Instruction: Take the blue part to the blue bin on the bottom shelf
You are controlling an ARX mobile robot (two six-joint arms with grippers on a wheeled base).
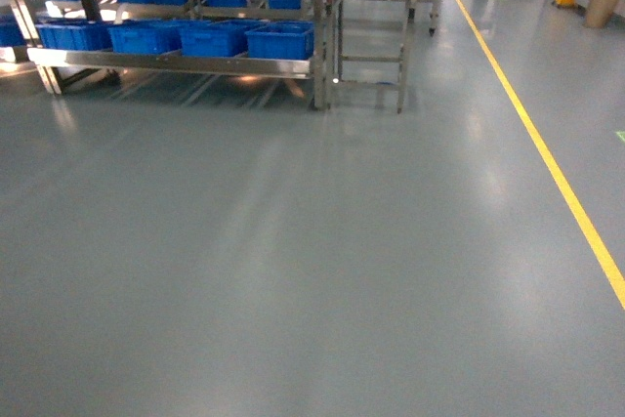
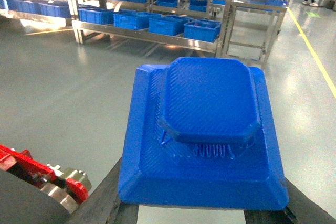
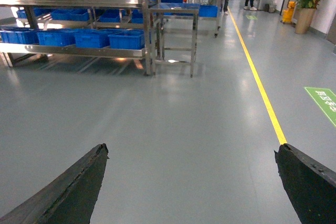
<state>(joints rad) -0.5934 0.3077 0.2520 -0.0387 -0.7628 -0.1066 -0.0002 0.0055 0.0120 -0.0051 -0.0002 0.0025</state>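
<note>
Closest to the left wrist camera, one blue part [image 2: 205,129], a stepped square piece with a raised centre, sits clamped between the left gripper [image 2: 202,211] fingers, whose dark tips show under its two lower corners. Beyond the part stands the bottom shelf [image 1: 176,61], carrying four blue bins [image 1: 279,40] along its front rail in the head view. Right of that shelf stands one small steel table [image 1: 371,21]. Only the right wrist view shows the right gripper [image 3: 191,182], its two fingers [image 3: 73,192] spread wide apart over bare floor, plus a yellow floor line [image 3: 260,90] and a green floor sign [image 3: 324,103] whose writing is unreadable.
</note>
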